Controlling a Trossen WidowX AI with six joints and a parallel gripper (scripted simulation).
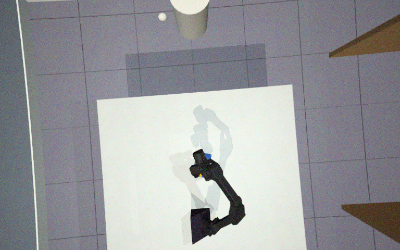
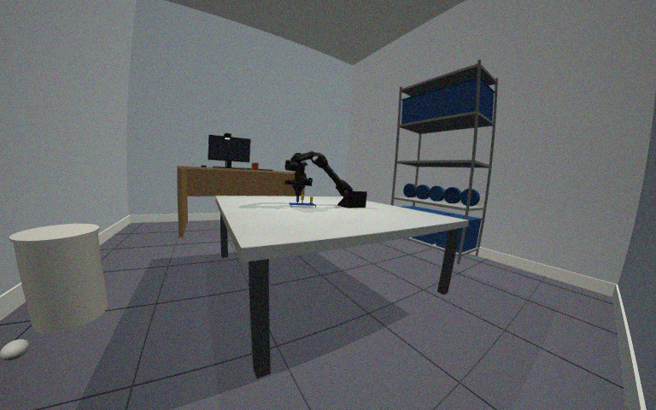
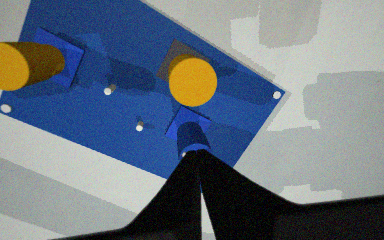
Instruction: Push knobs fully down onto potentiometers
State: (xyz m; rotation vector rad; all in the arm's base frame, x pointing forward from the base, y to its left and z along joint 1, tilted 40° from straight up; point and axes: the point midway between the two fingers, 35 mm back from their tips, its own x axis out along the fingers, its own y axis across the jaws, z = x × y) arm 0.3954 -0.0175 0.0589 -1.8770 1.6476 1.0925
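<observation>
The blue circuit board (image 3: 240,107) (image 1: 208,156) stands on the table, partly hidden by the arm in the overhead view. My gripper (image 3: 196,158) (image 2: 297,196) is shut and empty. Its closed fingertips are directly over the blue knob (image 3: 191,134) (image 2: 297,199) and hide part of its top; whether they touch it cannot be told. That knob stands above a blue potentiometer (image 3: 201,119). A yellow knob (image 3: 193,82) (image 2: 302,198) is over a grey-brown potentiometer (image 3: 166,64). Another yellow knob (image 3: 12,66) (image 2: 311,199) is over a blue potentiometer (image 3: 75,56). Gaps under the knobs cannot be judged.
Two small white-topped pins (image 3: 108,91) (image 3: 139,128) stand on the board between the potentiometers. White dots mark board corners. The robot's dark base (image 1: 200,224) (image 2: 355,199) is on the white table (image 1: 132,132) (image 2: 338,225). A shelf rack and desk stand beyond the table.
</observation>
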